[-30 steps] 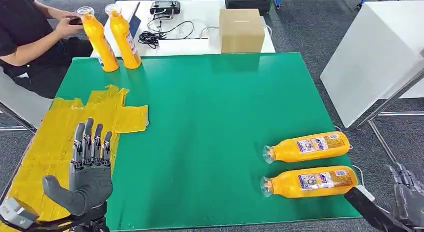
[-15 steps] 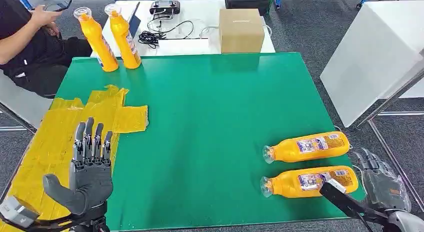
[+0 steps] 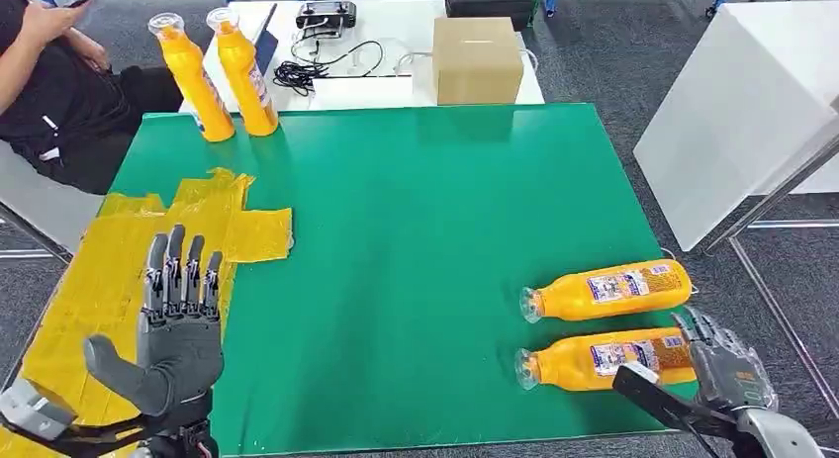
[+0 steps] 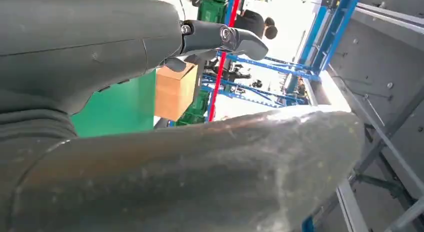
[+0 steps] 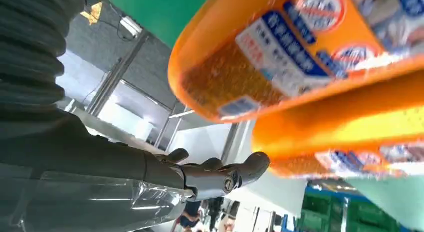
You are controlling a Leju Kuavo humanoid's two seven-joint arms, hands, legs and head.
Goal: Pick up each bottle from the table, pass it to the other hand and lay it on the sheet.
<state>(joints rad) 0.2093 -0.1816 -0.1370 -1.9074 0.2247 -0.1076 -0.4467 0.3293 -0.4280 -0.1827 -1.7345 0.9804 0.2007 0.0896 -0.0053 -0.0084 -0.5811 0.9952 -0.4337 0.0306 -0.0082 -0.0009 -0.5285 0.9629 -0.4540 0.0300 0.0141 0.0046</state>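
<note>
Right hand [image 3: 727,371], fingers apart and holding nothing, sits at the base of the near lying bottle [image 3: 604,358] (contact cannot be told). Second lying bottle [image 3: 605,290] just beyond it. Left hand [image 3: 178,329] spread over the yellow sheet [image 3: 89,280].

You've got two orange bottles [image 3: 605,290] [image 3: 602,359] lying sideways near table's right edge; two more [image 3: 194,80] [image 3: 242,74] upright far-left; yellow sheet [image 3: 109,280] crumpled left.

Blurred bottles [image 5: 300,66] in right wrist view
</note>
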